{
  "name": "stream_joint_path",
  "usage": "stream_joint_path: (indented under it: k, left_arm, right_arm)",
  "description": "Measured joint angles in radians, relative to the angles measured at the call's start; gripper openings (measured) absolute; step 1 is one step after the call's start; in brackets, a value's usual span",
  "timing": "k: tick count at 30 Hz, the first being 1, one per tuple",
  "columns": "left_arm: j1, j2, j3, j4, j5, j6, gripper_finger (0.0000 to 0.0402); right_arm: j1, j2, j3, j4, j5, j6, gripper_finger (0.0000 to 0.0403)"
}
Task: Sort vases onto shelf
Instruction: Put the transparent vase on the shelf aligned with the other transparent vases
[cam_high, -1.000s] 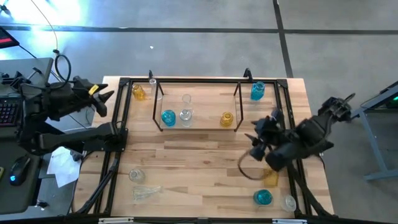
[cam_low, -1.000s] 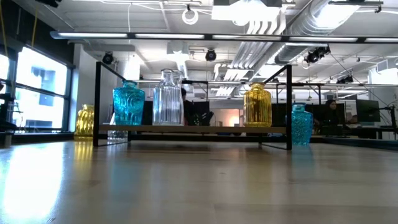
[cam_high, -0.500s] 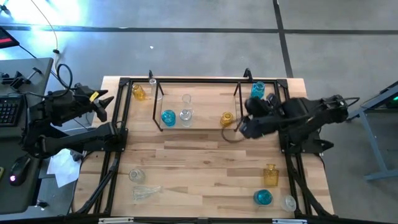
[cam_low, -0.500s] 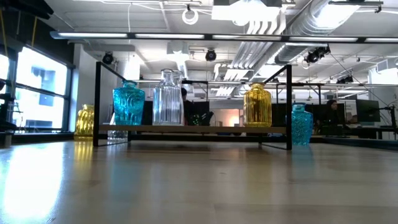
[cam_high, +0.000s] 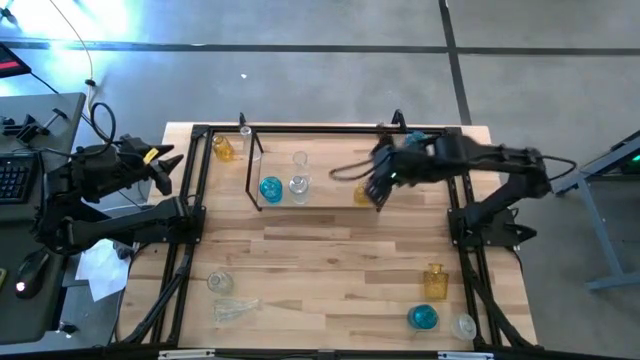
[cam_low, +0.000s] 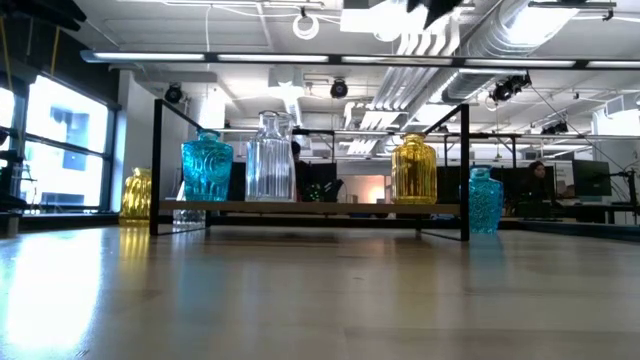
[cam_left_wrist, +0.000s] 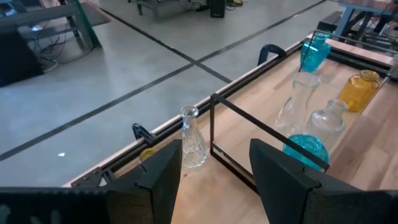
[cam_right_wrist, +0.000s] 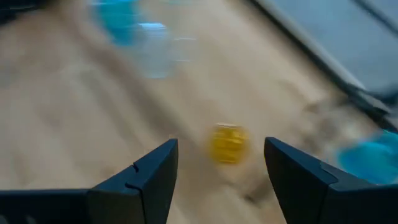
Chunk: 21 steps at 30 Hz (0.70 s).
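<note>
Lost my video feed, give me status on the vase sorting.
Right gripper open, empty, above yellow vase on shelf. Left gripper open, parked off table's left edge. Nothing blocking.

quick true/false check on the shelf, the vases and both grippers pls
1. The right gripper hangs over the yellow vase on the shelf. True.
2. The right gripper grips a vase. False: its fingers stand open with nothing between them.
3. A blue vase and a yellow vase both stand on the shelf. True.
4. The left gripper holds a clear vase. False: it is open, parked off the table's left edge.
5. A clear vase lies on its side near the table's front left. True.
6. No vases remain at the front right. False: a yellow bottle and another blue vase stand there.
</note>
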Motion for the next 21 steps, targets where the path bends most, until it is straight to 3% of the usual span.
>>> stream_joint_path:
  k: [12, 15, 18, 21]
  left_arm:
    - [0.000, 0.000, 0.000, -0.003, 0.032, 0.018, 0.0179]
    - [0.000, 0.000, 0.000, -0.017, 0.189, -0.020, 0.0179]
    - [0.004, 0.001, -0.001, -0.055, 0.389, -0.037, 0.0179]
    - [0.036, 0.003, -0.022, -0.062, 0.470, -0.039, 0.0175]
  right_arm:
    - [0.178, 0.335, 0.000, 0.427, -0.317, -0.200, 0.0222]
    - [0.182, 0.364, -0.001, 0.419, -0.290, -0.223, 0.0222]
    - [0.175, 0.344, -0.001, 0.405, -0.197, -0.243, 0.0222]
    - [0.166, 0.265, -0.001, 0.411, -0.118, -0.257, 0.0222]
